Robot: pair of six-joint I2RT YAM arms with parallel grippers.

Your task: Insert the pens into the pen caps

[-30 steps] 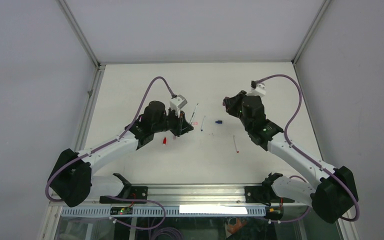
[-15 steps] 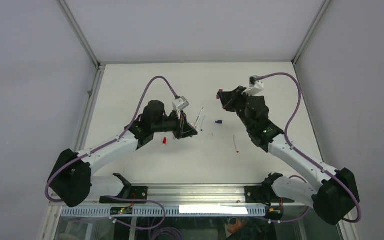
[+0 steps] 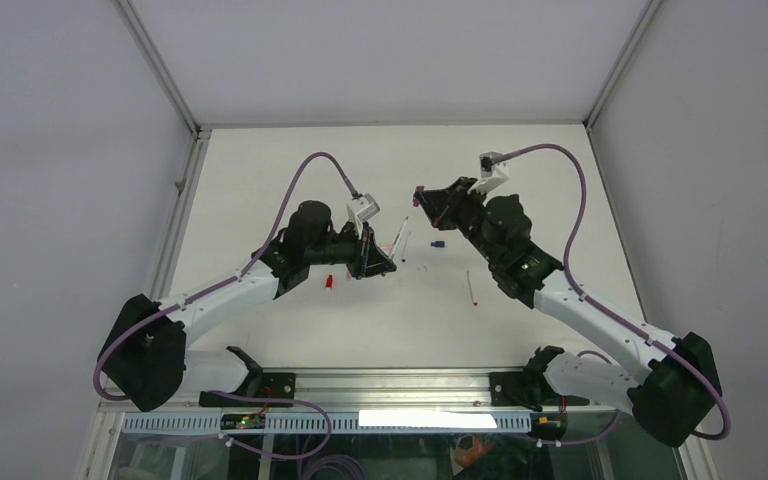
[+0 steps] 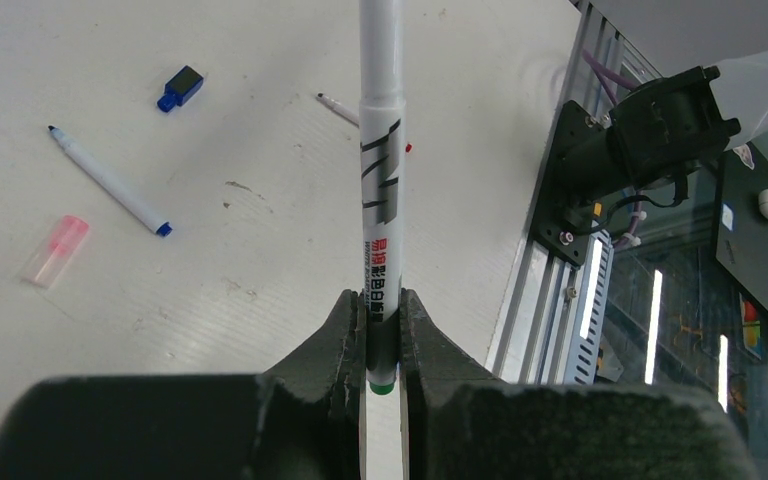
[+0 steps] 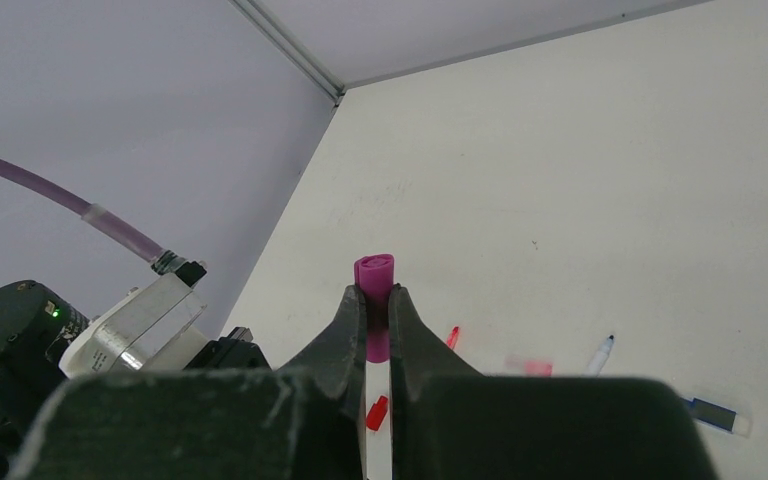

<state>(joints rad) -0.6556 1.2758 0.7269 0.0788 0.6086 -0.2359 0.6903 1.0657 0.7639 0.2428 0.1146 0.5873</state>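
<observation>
Three pens [image 4: 380, 150], perhaps four caps [image 4: 180, 88]

White table [image 3: 290, 160], grey walls [image 3: 60, 150], metal rail [image 3: 390, 382].

Right gripper [image 3: 421, 197] has swung left toward left gripper [image 3: 390, 262].

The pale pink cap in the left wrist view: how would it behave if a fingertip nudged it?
The pale pink cap is a small round tube lying on its side on the flat table, so it would probably roll. It looks thin and translucent, so it is likely very light and apt to skitter away.
</observation>
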